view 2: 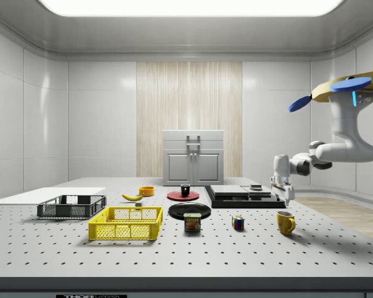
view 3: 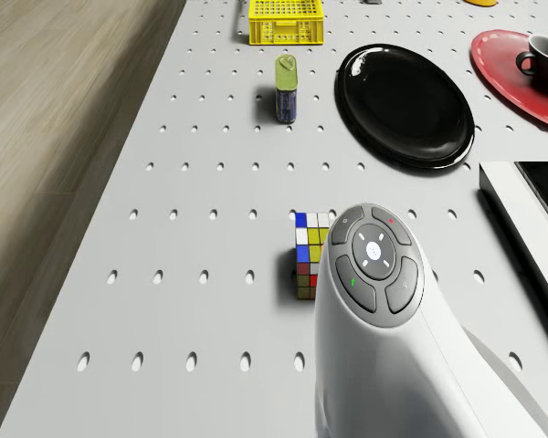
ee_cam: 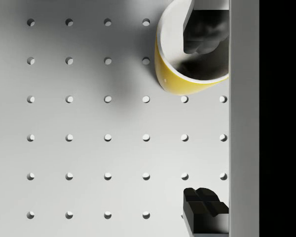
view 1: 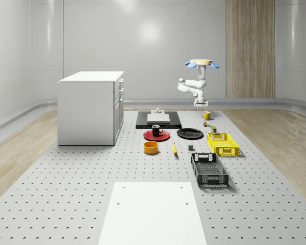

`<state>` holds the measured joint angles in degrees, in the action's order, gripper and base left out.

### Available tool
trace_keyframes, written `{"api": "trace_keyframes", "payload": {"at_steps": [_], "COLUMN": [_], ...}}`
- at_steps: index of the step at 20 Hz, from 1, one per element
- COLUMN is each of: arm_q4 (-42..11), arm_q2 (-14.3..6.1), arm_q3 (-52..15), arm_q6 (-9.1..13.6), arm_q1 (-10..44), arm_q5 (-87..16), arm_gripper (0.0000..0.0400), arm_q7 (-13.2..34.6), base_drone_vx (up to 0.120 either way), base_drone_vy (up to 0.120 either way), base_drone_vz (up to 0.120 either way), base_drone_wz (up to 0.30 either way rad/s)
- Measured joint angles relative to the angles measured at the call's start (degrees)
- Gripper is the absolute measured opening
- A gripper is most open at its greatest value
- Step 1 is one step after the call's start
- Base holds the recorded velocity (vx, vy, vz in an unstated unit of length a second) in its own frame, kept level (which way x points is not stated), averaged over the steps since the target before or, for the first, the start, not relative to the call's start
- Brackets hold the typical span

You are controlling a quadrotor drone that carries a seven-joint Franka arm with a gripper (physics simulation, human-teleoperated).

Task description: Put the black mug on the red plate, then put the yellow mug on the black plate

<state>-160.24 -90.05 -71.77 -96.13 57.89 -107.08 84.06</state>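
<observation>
Pale panelled walls and a strip of wood cladding enclose our workspace, a broad grey perforated table (view 1: 66,194). On it, the small black mug (view 1: 156,129) already stands on the round red plate (view 1: 149,136), so we judge the first step done and the second in hand: the rounded yellow mug (view 2: 286,222) waits upright on the bare table, near the side view's right, well apart from the glossy black plate (view 2: 189,210).

Our drone (view 2: 345,87) hovers above the far right part of the table as the side view shows it, its white jointed arm (view 2: 336,151) folded down and forward so that the wrist points straight at the tabletop. The gripper (view 2: 286,195) hangs just above the yellow mug, not yet touching it. From the wrist view, the dark fingertips (ee_cam: 203,206) stand wide apart, one of them over the mug's mouth.

Next we would need to lower the gripper so the jaws straddle the mug's wall, close, then lift and carry it across to the black plate beside the red one.
</observation>
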Motion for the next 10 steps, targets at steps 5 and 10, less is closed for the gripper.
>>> {"api": "trace_keyframes", "payload": {"at_steps": [5, 10], "arm_q4": [0.0, 0.53], "arm_q2": [0.0, 0.05], "arm_q3": [0.0, 1.66], "arm_q6": [0.0, -0.66], "arm_q1": [0.0, 0.38], "arm_q5": [0.0, -1.54], "arm_gripper": [0.04, 0.04], "arm_q7": [0.0, 0.05], "base_drone_vx": [0.024, 0.0], "base_drone_vy": [0.096, 0.0], "base_drone_vz": [0.0, 0.0], "base_drone_wz": [0.0, 0.0]}}
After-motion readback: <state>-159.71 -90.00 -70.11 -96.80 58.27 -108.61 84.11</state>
